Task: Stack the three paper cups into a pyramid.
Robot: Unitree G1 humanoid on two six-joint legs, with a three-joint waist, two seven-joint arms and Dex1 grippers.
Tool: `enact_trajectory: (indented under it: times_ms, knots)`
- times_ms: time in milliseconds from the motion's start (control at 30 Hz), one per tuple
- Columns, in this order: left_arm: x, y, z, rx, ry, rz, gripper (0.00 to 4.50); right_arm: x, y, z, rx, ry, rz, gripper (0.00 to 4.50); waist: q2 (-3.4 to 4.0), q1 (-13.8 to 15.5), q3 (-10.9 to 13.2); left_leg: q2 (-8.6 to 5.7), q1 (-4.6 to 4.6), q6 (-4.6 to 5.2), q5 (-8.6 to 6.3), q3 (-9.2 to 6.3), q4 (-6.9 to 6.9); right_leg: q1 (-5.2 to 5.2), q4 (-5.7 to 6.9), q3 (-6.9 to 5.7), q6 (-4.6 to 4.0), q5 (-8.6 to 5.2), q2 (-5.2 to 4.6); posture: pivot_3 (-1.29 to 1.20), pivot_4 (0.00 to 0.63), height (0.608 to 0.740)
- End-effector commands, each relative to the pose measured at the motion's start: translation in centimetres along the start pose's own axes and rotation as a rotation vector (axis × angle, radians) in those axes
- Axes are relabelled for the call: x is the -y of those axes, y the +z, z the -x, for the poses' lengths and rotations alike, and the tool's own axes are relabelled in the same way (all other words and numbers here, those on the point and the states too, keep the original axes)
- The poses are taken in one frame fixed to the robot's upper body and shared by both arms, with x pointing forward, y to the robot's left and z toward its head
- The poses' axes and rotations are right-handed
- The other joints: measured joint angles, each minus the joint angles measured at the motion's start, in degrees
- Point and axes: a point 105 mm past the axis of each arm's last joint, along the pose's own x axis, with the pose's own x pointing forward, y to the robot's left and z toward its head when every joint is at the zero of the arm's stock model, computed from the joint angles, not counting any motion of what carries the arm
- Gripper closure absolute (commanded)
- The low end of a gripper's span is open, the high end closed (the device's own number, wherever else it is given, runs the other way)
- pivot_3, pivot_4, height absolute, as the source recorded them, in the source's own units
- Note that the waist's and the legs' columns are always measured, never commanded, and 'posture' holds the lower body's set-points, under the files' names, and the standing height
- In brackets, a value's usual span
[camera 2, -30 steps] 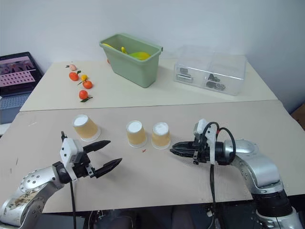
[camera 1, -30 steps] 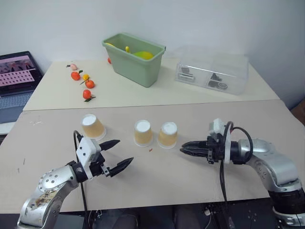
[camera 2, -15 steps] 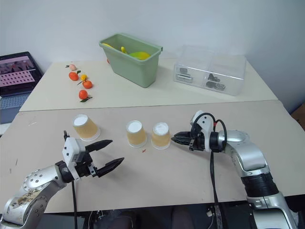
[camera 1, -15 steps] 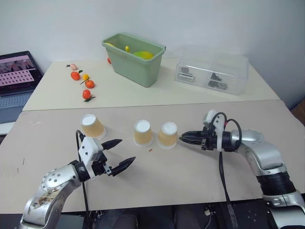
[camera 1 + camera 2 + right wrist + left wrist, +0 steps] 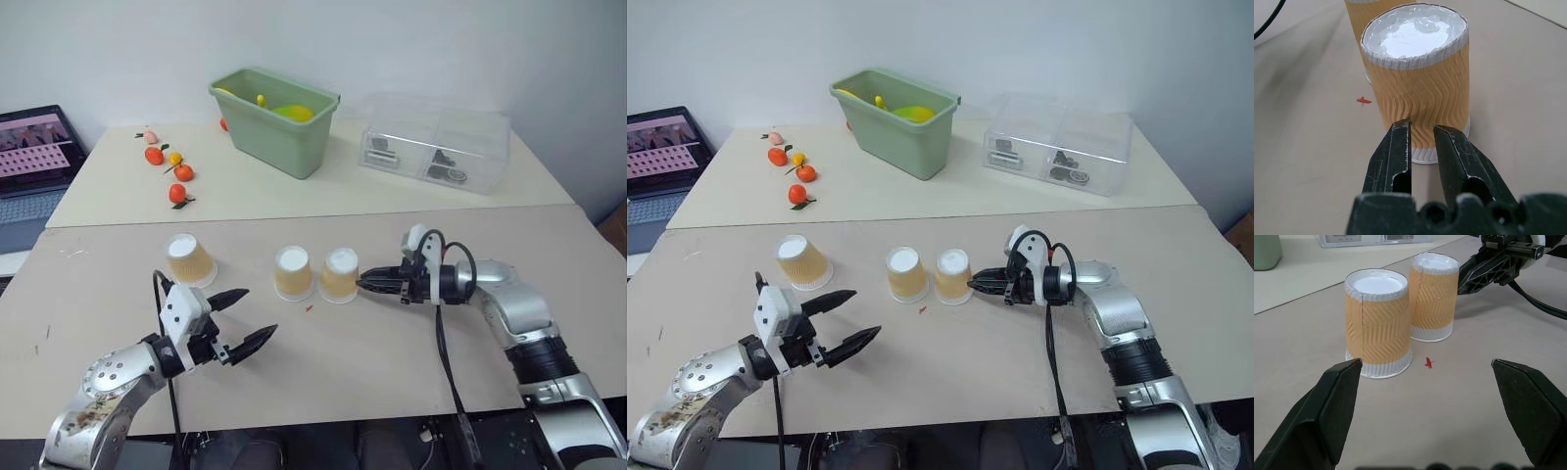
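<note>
Since the earlier frame, right gripper (image 5: pixel 361 284) advanced across the tan table (image 5: pixel 392 352) to the right-hand cup (image 5: pixel 340 274), nudging it closer to the middle cup (image 5: pixel 293 272); fingers pressed nearly together, tips at the cup's lower side, contact uncertain. Contents of green bin (image 5: pixel 275 119) and clear plastic box (image 5: pixel 437 143) hard to make out, laptop (image 5: pixel 34 166) cut off at the frame edge, small orange fruits (image 5: pixel 171 171) on the far table. All three cups inverted, unstacked: third cup (image 5: pixel 189 258) apart at left, beyond the left gripper (image 5: pixel 241 317), which hovers spread wide and empty, facing the central pair.
</note>
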Motion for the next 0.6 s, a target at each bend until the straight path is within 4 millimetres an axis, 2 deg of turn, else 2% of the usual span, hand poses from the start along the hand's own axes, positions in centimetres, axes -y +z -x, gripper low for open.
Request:
enact_trajectory:
  times_ms: [33, 167, 267, 467, 533, 600]
  knots:
    - [0.0, 1.2, 0.2, 0.037, 0.01, -0.045, 0.0, -0.1, 1.5, -0.5, 0.047, 0.02, 0.051, 3.42, 0.0, 0.0, 0.0, 0.0, 0.0, 0.0, 0.0, 0.0, 0.0, 0.0, 0.0, 0.0, 0.0, 0.0, 0.0, 0.0, 0.15, 0.74]
    - [0.0, 1.2, 0.2, 0.04, 0.011, -0.045, 0.0, 0.0, 1.4, -0.8, 0.053, 0.021, 0.044, 3.42, 0.0, 0.0, 0.0, 0.0, 0.0, 0.0, 0.0, 0.0, 0.0, -0.01, 0.0, 0.0, 0.0, 0.0, 0.0, 0.0, 0.15, 0.74]
    - [-0.2, 1.1, 0.2, 0.044, 0.023, -0.038, 0.0, 0.2, 1.0, -0.1, 0.039, 0.016, 0.043, 3.42, 0.0, 0.0, 0.0, 0.0, 0.0, 0.0, 0.0, 0.0, 0.0, -0.01, 0.0, 0.0, 0.0, 0.0, 0.0, 0.0, 0.15, 0.74]
    - [-2.1, 1.7, 2.3, 0.132, 0.181, 0.09, 0.0, 1.3, 0.6, 3.8, -0.017, -0.016, 0.044, 3.42, 0.0, 0.1, 0.0, 0.0, -0.02, 0.0, -0.01, 0.0, 0.0, -0.02, -0.02, 0.0, 0.0, 0.0, 0.0, 0.0, 0.15, 0.74]
    - [-2.9, 1.5, 3.2, 0.138, 0.241, 0.109, 0.0, 2.2, 1.2, 5.1, -0.013, -0.067, 0.06, 3.42, 0.0, -0.1, 0.0, 0.01, -0.01, 0.0, -0.01, 0.0, 0.0, -0.01, -0.02, 0.0, 0.0, 0.0, 0.0, 0.0, 0.15, 0.74]
    - [-3.6, 1.3, 3.9, 0.139, 0.304, 0.118, 0.0, 2.1, 2.2, 6.2, 0.013, -0.07, 0.069, 3.42, 0.0, -0.1, 0.0, 0.01, 0.01, 0.0, -0.02, 0.01, 0.0, 0.0, 0.0, 0.0, -0.01, 0.0, 0.0, 0.0, 0.15, 0.74]
